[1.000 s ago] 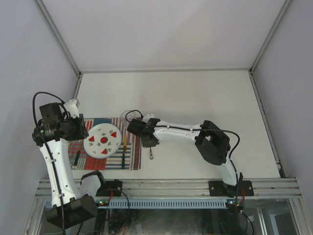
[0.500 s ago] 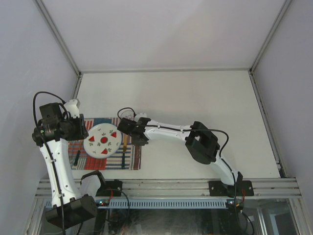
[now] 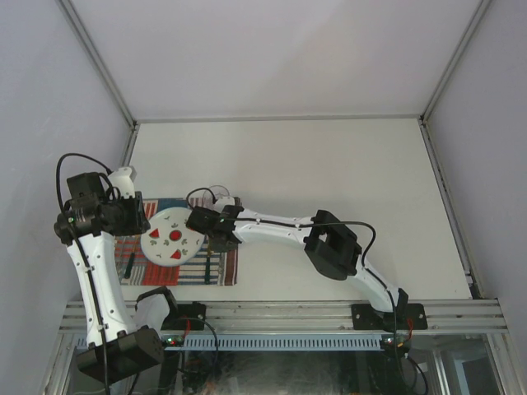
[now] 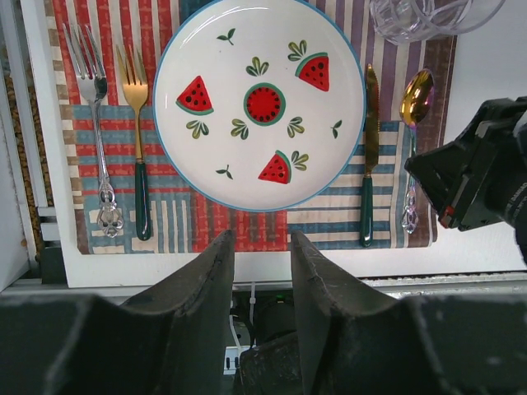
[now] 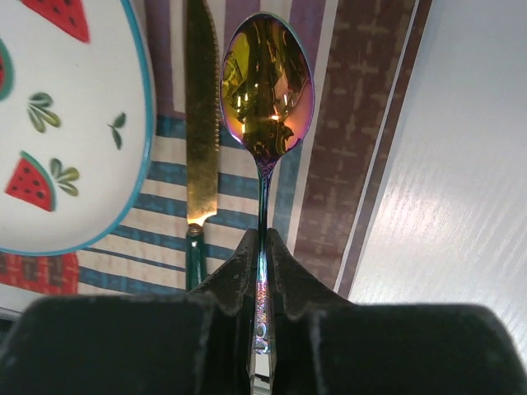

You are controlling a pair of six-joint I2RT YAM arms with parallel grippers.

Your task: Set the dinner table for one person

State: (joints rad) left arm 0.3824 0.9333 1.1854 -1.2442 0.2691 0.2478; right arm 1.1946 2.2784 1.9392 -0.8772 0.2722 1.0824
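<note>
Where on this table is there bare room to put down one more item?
The dinner table is bare right of and beyond the striped placemat. The placemat is crowded: silver fork, gold fork, plate, knife, glass at its far right corner, and the spoon held by the right gripper.

No legible text, label, brand or number anywhere (only watermelon pictures on the plate (image 4: 239,189))
</note>
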